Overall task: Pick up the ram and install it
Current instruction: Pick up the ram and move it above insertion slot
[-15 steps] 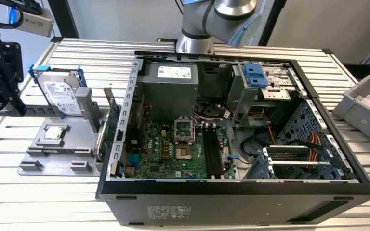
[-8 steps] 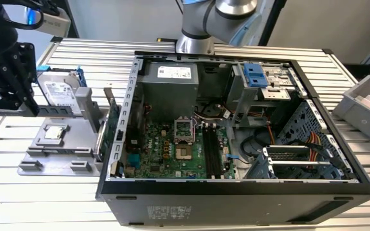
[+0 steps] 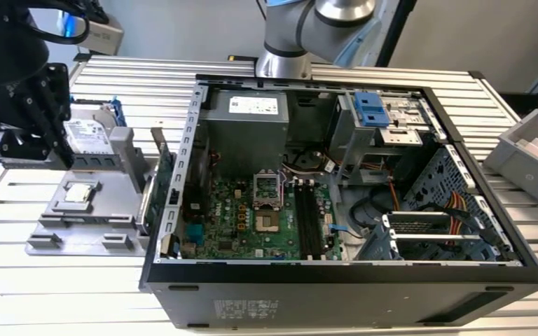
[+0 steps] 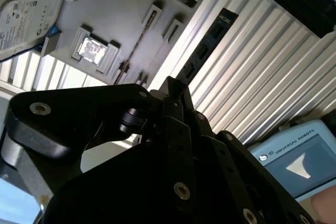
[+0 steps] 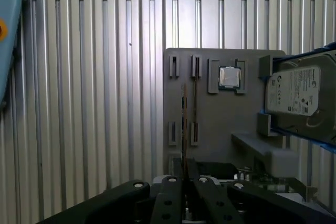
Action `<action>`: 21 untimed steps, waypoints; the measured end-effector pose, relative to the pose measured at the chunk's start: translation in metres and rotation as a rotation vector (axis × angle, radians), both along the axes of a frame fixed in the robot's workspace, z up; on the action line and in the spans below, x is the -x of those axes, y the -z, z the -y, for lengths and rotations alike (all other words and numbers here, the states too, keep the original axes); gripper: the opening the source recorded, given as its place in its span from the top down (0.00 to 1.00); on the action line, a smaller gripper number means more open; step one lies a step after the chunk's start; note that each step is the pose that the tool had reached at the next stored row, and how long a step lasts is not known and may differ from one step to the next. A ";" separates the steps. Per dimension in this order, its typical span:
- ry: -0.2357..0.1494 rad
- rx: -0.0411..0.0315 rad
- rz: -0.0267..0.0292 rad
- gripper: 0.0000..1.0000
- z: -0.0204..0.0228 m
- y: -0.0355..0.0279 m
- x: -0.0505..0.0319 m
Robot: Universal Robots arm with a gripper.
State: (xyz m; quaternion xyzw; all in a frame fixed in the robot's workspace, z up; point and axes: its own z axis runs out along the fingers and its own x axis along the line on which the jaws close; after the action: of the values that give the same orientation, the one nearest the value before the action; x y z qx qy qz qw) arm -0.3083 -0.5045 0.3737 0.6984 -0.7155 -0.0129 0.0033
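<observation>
The ram (image 4: 210,40) is a long, narrow dark-blue stick, and my gripper (image 4: 172,85) is shut on the middle of it. The stick juts out past the black fingertips over the ribbed table. In the first wrist view the ram (image 5: 184,124) appears edge-on as a thin line between the fingers of the gripper (image 5: 184,179), above the grey fixture plate (image 5: 226,124). In the exterior view the gripper (image 3: 36,136) hangs at the exterior view's left, over the fixture plate (image 3: 82,234) and outside the open computer case (image 3: 344,280). The black motherboard slots (image 3: 307,220) lie inside the case.
On the fixture sit a silver hard drive (image 3: 90,136) in a blue bracket and a small square chip (image 3: 79,192). A green card (image 3: 162,182) stands between fixture and case. A grey bin (image 3: 531,150) is at the exterior view's right. A teach pendant (image 4: 294,161) lies nearby.
</observation>
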 end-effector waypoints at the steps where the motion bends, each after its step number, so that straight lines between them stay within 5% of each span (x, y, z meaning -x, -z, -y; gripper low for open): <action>1: -0.001 -0.0001 0.0000 1.00 0.0000 0.0001 -0.0023; 21: -0.013 -0.0001 -0.0015 1.00 0.0000 0.0001 -0.0368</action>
State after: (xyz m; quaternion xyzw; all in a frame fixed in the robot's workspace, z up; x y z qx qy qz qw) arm -0.2715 -0.5045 0.3736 0.7029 -0.7111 -0.0134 0.0039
